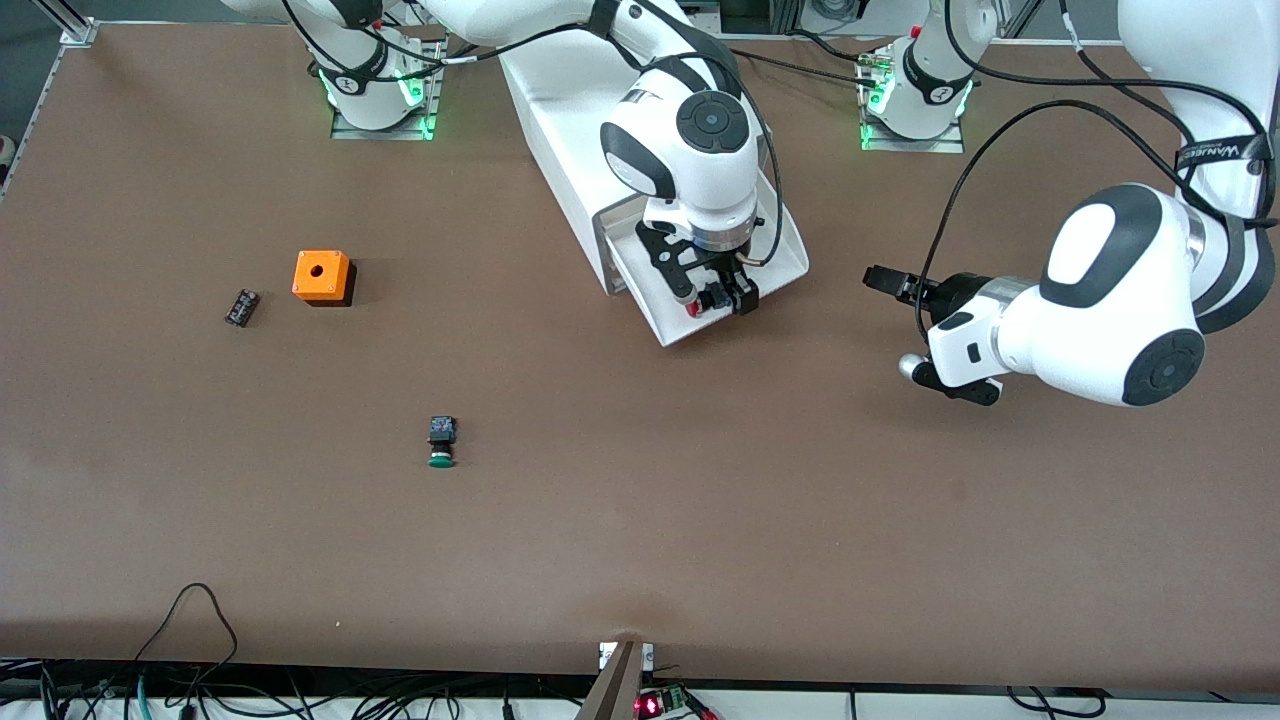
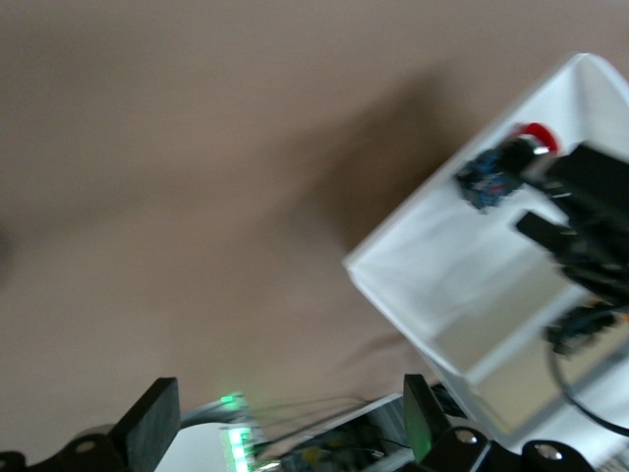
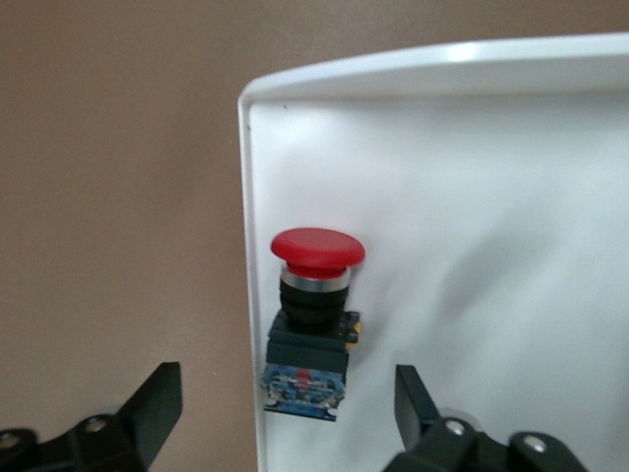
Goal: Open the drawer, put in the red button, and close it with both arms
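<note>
The table [image 1: 640, 520] was wide and brown. On it the white cabinet [image 1: 560, 130] stood between my two bases, and its drawer [image 1: 790, 262] was pulled out toward the front camera. My right arm [image 1: 690, 130] reached over this drawer. My left arm [image 1: 1120, 290] waited above the table, toward its own end, beside the drawer.

My right pincer [image 1: 718, 298] hung low over the drawer, with its fingers [image 3: 157, 403] spread apart and holding nothing. My left pincer [image 1: 885, 280] was also apart and empty, its fingers [image 2: 152, 418] wide.

An orange box [image 1: 321, 276] with a round hole sat toward the right arm's end of the table. The red button [image 3: 310, 315] lay on its side in the drawer, close to the corner by the front wall, between the right pincer's fingers but not touched by them. A green button [image 1: 441, 442] lay on the table nearer the front camera. A small dark part [image 1: 241, 307] lay near the orange box.
</note>
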You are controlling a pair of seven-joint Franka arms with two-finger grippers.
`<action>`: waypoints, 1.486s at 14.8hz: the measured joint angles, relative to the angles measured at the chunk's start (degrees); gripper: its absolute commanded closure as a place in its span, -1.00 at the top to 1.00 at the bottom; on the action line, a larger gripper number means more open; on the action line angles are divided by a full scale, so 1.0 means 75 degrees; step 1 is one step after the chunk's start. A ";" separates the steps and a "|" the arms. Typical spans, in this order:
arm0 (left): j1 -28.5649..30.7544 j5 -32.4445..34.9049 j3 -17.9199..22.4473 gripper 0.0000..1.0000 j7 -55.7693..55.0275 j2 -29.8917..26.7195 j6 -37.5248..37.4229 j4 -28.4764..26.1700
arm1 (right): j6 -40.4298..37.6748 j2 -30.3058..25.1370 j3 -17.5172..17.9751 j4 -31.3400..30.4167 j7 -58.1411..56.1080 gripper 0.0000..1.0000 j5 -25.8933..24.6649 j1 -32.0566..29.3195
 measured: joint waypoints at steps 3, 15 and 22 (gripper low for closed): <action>-0.0491 0.1462 -0.0007 1.00 -0.0046 -0.0279 -0.0030 0.0091 | -0.0008 -0.0181 -0.0399 0.0031 -0.0661 1.00 -0.0011 -0.0062; -0.0675 0.2312 0.0105 0.91 -0.2019 -0.0302 0.1507 0.0460 | -0.0512 -0.0385 -0.0471 -0.0575 -0.6945 1.00 0.0262 -0.2051; -0.1308 0.2211 -0.0189 0.88 -0.5104 -0.0177 0.3662 -0.0868 | -0.0412 -0.1090 -0.0517 -0.2059 -0.9954 1.00 0.0275 -0.3558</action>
